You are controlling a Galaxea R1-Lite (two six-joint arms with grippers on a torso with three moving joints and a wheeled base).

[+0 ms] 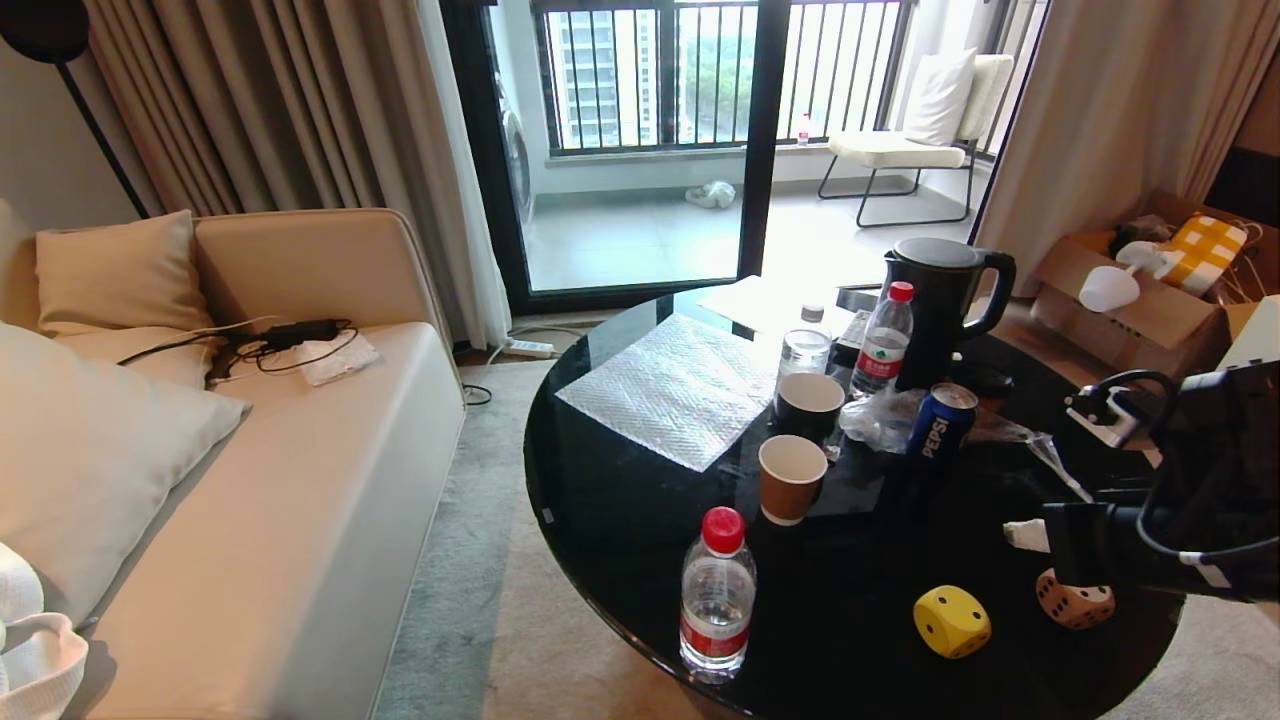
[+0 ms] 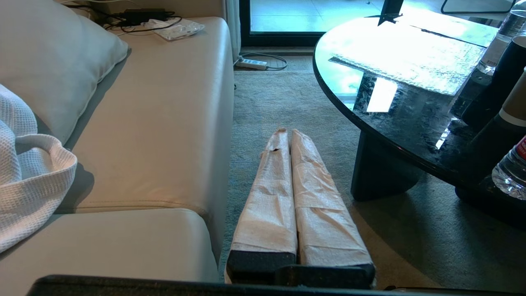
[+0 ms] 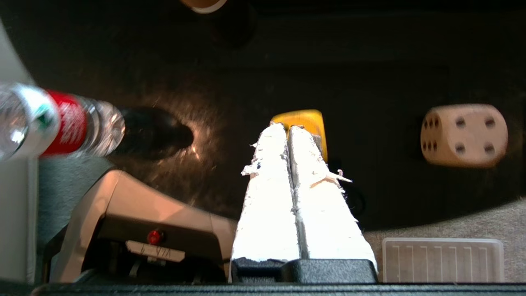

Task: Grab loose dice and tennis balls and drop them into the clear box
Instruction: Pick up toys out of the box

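A round glossy black table [image 1: 620, 500] carries a yellow rounded die [image 1: 951, 621], a tan die [image 1: 1075, 603], bottles, cups, a kettle, a Pepsi can and a bubble-wrap sheet [image 1: 672, 388]

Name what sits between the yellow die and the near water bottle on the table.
Nothing: in the head view, only bare black tabletop separates the yellow die from the water bottle.

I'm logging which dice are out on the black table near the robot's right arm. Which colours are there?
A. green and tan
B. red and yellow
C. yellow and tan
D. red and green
C: the head view shows a yellow die and a tan die side by side on the black table, near its front edge; no red or green one is in view.
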